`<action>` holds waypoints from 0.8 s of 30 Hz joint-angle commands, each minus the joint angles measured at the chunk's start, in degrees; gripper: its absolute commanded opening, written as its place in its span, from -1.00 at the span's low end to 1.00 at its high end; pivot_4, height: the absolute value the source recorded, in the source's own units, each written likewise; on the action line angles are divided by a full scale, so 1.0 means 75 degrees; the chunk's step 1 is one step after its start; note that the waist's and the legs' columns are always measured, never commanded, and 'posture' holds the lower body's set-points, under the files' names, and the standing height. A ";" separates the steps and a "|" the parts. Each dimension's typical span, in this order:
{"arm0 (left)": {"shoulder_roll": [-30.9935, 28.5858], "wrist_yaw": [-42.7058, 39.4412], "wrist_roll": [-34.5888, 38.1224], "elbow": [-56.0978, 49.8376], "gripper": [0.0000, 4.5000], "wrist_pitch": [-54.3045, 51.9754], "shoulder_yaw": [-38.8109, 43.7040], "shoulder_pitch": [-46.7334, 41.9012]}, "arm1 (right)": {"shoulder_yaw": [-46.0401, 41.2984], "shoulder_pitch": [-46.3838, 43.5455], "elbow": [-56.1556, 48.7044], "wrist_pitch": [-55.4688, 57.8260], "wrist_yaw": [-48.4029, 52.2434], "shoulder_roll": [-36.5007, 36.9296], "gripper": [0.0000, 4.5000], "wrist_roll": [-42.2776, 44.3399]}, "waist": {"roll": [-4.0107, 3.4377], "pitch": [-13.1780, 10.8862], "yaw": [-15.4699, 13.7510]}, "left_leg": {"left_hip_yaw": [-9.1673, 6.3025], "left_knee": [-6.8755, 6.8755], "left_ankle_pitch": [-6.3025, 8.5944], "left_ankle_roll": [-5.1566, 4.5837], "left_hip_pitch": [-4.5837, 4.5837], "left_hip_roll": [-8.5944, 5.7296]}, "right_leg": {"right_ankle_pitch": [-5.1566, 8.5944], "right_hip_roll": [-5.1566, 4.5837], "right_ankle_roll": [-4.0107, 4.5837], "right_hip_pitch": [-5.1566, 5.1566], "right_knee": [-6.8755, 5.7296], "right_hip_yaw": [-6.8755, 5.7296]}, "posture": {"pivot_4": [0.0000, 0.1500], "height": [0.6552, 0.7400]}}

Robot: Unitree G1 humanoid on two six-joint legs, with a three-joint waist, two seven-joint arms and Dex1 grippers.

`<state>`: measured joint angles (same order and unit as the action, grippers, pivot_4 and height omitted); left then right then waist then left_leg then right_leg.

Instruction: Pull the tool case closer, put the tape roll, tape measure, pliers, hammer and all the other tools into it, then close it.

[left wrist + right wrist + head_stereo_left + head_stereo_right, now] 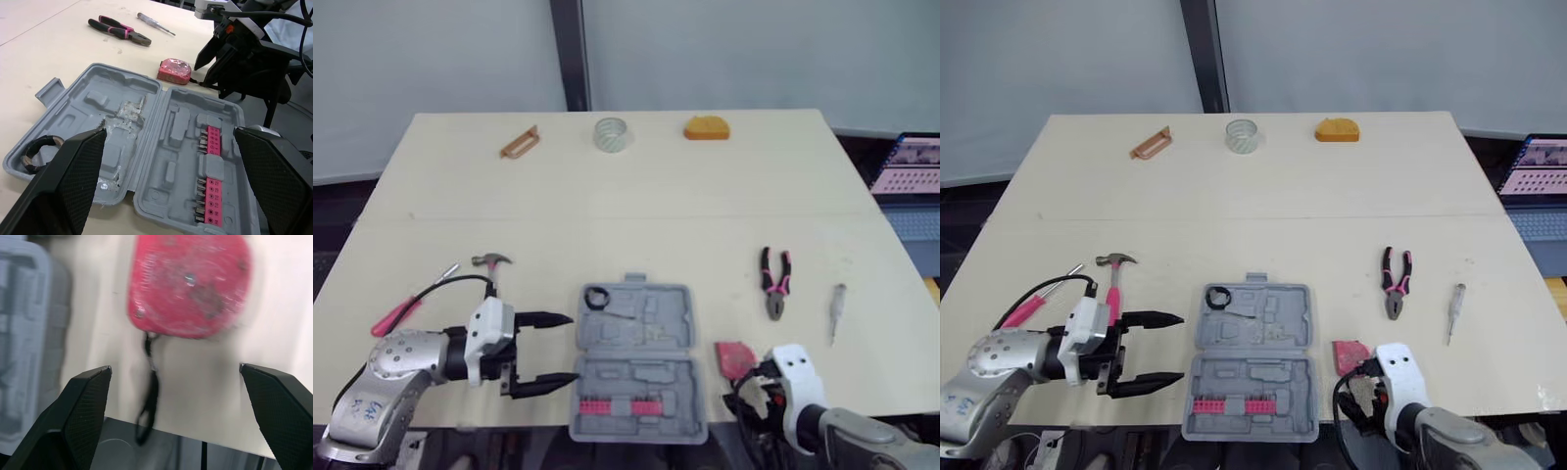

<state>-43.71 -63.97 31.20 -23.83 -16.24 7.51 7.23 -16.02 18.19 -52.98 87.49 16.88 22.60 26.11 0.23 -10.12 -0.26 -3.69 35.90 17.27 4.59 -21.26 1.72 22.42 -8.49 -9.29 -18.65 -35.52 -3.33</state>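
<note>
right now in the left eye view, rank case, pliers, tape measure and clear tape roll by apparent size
1. case
2. pliers
3. tape measure and clear tape roll look alike; the roll is farther, so unranked

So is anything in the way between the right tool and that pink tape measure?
Nothing visible. The right tool is open, and the tape measure lies just ahead on bare table. Only its own black strap trails toward the tool.
</note>
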 commanded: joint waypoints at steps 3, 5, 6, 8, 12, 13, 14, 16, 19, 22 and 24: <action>0.0025 -0.0053 -0.0088 -0.0097 1.00 0.0275 -0.0117 -0.0080 | -0.0770 0.0031 -0.0322 0.0190 0.0785 0.0636 0.98 0.0411 | -0.0005 -0.0003 0.0006 | 0.0000 0.0000 0.0000 0.0000 0.0000 0.0000 | 0.0000 0.0000 0.0000 0.0000 0.0000 0.0000 | 1.00 1.00; -0.0017 -0.0085 -0.0203 -0.0081 1.00 0.0410 -0.0186 -0.0118 | -0.0936 0.0220 -0.0222 -0.0307 0.1598 0.1421 0.98 0.0761 | -0.0007 -0.0005 -0.0002 | 0.0002 0.0000 0.0000 0.0000 0.0000 0.0000 | 0.0000 0.0000 0.0000 0.0000 0.0001 0.0000 | 1.00 1.00; -0.0026 -0.0097 -0.0252 -0.0076 1.00 0.0473 -0.0215 -0.0132 | -0.0953 0.0331 -0.0147 -0.0689 0.1977 0.1822 0.98 0.0848 | -0.0010 -0.0007 -0.0012 | 0.0003 0.0003 0.0000 -0.0001 -0.0001 0.0000 | 0.0000 0.0000 0.0000 0.0001 0.0002 0.0001 | 1.00 1.00; 0.0032 -0.0195 -0.0266 -0.0034 1.00 0.0685 -0.0265 -0.0186 | -0.0855 0.0518 0.0277 -0.1937 0.2725 0.2720 0.98 0.0674 | -0.0009 -0.0007 -0.0028 | 0.0006 0.0004 0.0001 -0.0003 0.0001 0.0000 | 0.0000 0.0000 0.0000 0.0004 0.0019 -0.0001 | 1.00 1.00; 0.0185 -0.0418 -0.0251 0.0075 1.00 0.1148 -0.0312 -0.0294 | -0.0498 0.0501 0.1514 -0.4428 0.4161 0.4046 0.98 0.0115 | -0.0003 -0.0010 -0.0041 | 0.0015 0.0013 0.0004 -0.0008 0.0004 0.0000 | -0.0001 0.0000 -0.0002 0.0007 0.0034 0.0002 | 1.00 1.00; 0.0198 -0.0449 -0.0244 0.0097 1.00 0.1198 -0.0311 -0.0299 | -0.0305 0.0415 0.1845 -0.5162 0.4515 0.4343 0.98 -0.0129 | -0.0002 -0.0010 -0.0041 | 0.0015 0.0013 0.0004 -0.0008 0.0004 0.0000 | -0.0001 0.0000 -0.0002 0.0007 0.0035 0.0002 | 1.00 1.00; 0.0239 -0.0491 -0.0177 0.0121 1.00 0.1241 -0.0302 -0.0303 | -0.0145 0.0325 0.2123 -0.5754 0.4793 0.4536 0.98 -0.0309 | -0.0002 -0.0010 -0.0043 | 0.0016 0.0012 0.0004 -0.0009 0.0005 0.0000 | -0.0001 0.0000 -0.0002 0.0007 0.0037 0.0002 | 1.00 1.00; 0.0277 -0.0561 -0.0160 0.0151 1.00 0.1394 -0.0278 -0.0256 | 0.0294 -0.0033 0.2726 -0.6850 0.5244 0.4837 0.98 -0.0686 | 0.0003 -0.0013 -0.0046 | 0.0016 0.0013 0.0004 -0.0009 0.0004 0.0000 | -0.0002 0.0000 -0.0003 0.0008 0.0038 0.0001 | 1.00 1.00; 0.0377 -0.0648 -0.0156 0.0155 1.00 0.1661 -0.0242 -0.0103 | 0.1060 -0.0522 0.3562 -0.8462 0.5843 0.5093 0.98 -0.1346 | 0.0017 -0.0022 -0.0049 | 0.0016 0.0019 0.0004 -0.0009 0.0002 0.0000 | -0.0003 -0.0001 -0.0005 0.0009 0.0039 -0.0001 | 1.00 1.00; 0.0485 -0.0595 -0.0185 0.0182 1.00 0.1852 -0.0211 -0.0036 | 0.1712 -0.0991 0.4221 -0.9435 0.6096 0.5101 0.98 -0.1840 | 0.0021 -0.0024 -0.0050 | 0.0016 0.0020 0.0004 -0.0008 0.0001 0.0000 | -0.0003 -0.0001 -0.0006 0.0013 0.0045 -0.0003 | 1.00 1.00; 0.0531 -0.0556 -0.0211 0.0167 1.00 0.1938 -0.0200 0.0014 | 0.2057 -0.1276 0.4551 -0.9914 0.6283 0.5059 0.98 -0.2043 | 0.0021 -0.0025 -0.0072 | 0.0016 0.0022 0.0004 -0.0009 0.0000 0.0000 | -0.0004 -0.0002 -0.0008 0.0014 0.0046 -0.0004 | 1.00 1.00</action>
<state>-39.92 -68.31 29.12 -21.68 -2.90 5.37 7.09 -1.62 9.47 -19.79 16.61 62.29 60.52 11.83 0.39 -10.31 -0.80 -3.57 36.08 17.30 4.53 -21.27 1.72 22.38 -8.51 -9.36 -18.54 -35.17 -3.37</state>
